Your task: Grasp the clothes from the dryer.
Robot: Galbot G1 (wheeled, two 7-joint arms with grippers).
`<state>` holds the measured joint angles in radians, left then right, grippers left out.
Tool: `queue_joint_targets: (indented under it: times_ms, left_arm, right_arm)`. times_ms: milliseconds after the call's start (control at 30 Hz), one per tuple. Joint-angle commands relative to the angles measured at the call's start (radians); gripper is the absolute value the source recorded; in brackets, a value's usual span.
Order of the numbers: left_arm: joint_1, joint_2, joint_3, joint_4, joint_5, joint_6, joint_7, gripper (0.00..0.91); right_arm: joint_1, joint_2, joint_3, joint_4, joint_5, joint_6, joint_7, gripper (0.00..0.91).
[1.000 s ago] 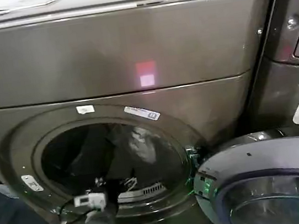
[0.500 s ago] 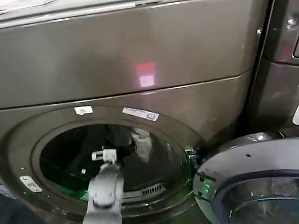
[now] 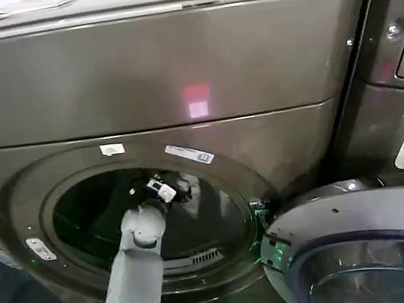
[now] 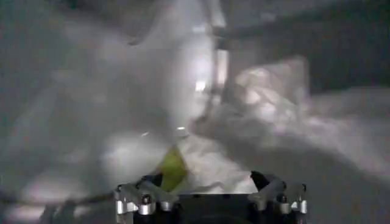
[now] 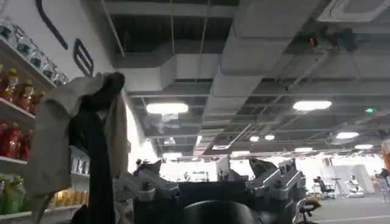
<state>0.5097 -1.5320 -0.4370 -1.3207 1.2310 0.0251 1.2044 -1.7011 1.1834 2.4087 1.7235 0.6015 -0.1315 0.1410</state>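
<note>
**A:** Where is the left gripper now?

**B:** It is inside the dryer, past the round porthole. The grey left arm goes up from below the porthole and in through it.

**A:** And where are the clothes?

**B:** They lie deep in the dryer, at the back of the drum. From the left wrist you can see a soft white and pale grey heap just ahead of the left gripper. A little yellow-green piece pokes out right by the gripper's fingers.

**A:** Are the fingers holding anything?

**B:** No. The two fingers stand apart, with a gap between them. Nothing is pinched yet. The cloth is near, but I cannot tell if it touches them.

**A:** So which step is this?

**B:** I think it is the reaching step. The arm is in the dryer, but the grab is not done.

**A:** What does the next move need?

**B:** I think the gripper should push a bit deeper into the heap, so cloth sits between the fingers. Then it should squeeze and pull back out through the porthole. It should keep away from the porthole's rim.

**A:** And the other arm?

**B:** The right gripper waits outside the dryer, pointing up at the ceiling. Its fingers stand apart too, with nothing in them. The dryer's door hangs open beside the porthole.
</note>
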Motion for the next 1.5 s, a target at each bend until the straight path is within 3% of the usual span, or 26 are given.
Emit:
queue_joint_targets:
  times_ms: [33, 533, 1067, 1133, 1200, 1500]
  left_arm:
    - [-0.072, 0.002, 0.002, 0.098, 0.109, -0.102, 0.145, 0.907]
    - [-0.146, -0.009, 0.02, 0.35, 0.061, -0.074, 0.142, 0.907]
    - [-0.178, -0.009, 0.026, 0.476, -0.007, -0.043, 0.127, 0.907]
    - [-0.171, -0.007, 0.029, 0.462, -0.021, -0.045, 0.127, 0.193]
    - [-0.168, -0.005, 0.031, 0.447, -0.043, -0.045, 0.13, 0.0]
    - [-0.158, 0.0, 0.032, 0.428, -0.073, -0.04, 0.142, 0.0]
  right_arm:
    - [0.001, -0.002, 0.002, 0.0, 0.0, 0.0, 0.0, 0.907]
    - [0.002, 0.002, 0.005, -0.001, -0.003, 0.001, -0.001, 0.907]
    - [0.011, 0.006, -0.01, -0.012, -0.022, 0.01, -0.003, 0.907]
    - [0.011, 0.005, -0.011, -0.011, -0.022, 0.01, -0.003, 0.907]
    - [0.012, 0.007, -0.013, -0.009, -0.023, 0.01, -0.004, 0.907]
    - [0.012, 0.01, -0.018, -0.007, -0.023, 0.012, -0.003, 0.907]
